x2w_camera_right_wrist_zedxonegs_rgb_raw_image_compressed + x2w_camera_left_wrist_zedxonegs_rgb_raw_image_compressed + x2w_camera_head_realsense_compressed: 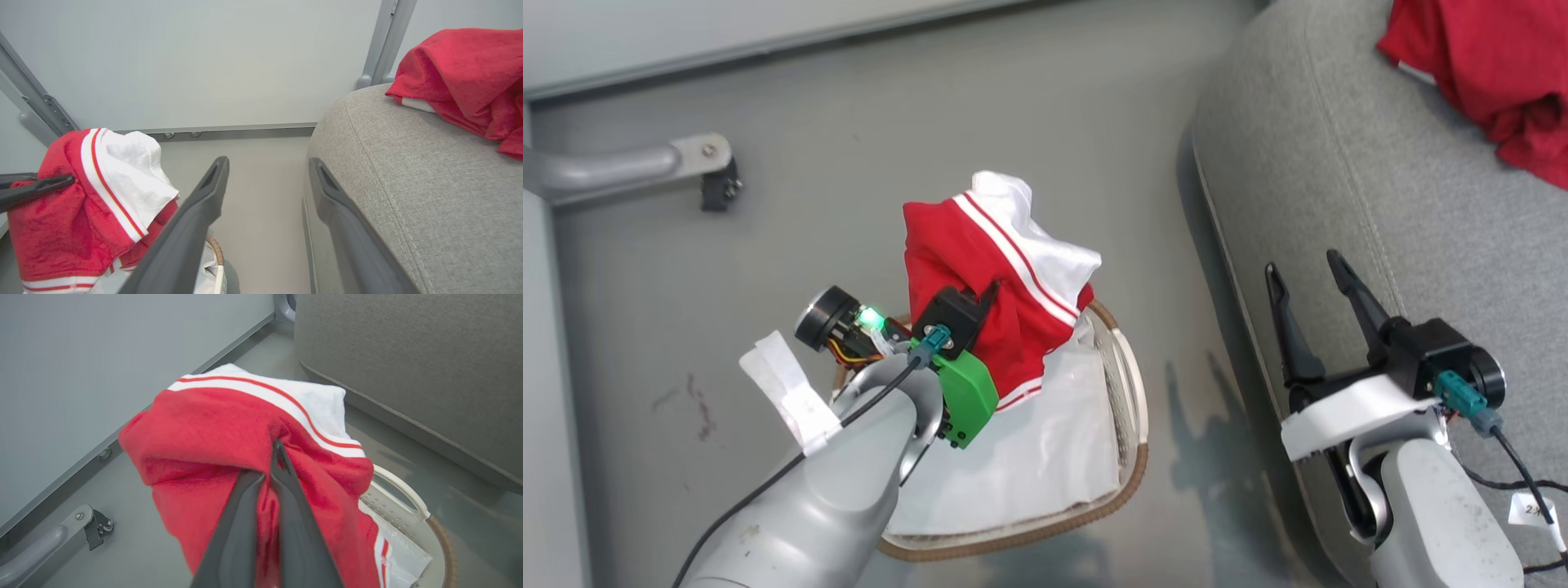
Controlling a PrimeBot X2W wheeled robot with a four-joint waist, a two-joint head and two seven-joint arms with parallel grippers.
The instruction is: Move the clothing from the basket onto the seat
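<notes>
Clothing left to move: the striped garment (988,269) hangs above the basket (1131,457), left gripper (274,457) clenched on a bunched fold, its hem perhaps brushing the liner (1029,465). It looks soft, light and droopy. Right gripper (1301,261), beside the basket, gapes empty.

bright even light, soft floor (1217,490) shadows, left claw (274,457) perhaps blurred.

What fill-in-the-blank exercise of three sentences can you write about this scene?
1. The left gripper is shut on the striped garment, which hangs over the ____ with the brown rim.
2. The jaws of the right gripper are ____.
3. The plain red garment lies on the grey ____.
Missing words: basket, open, seat.
</notes>
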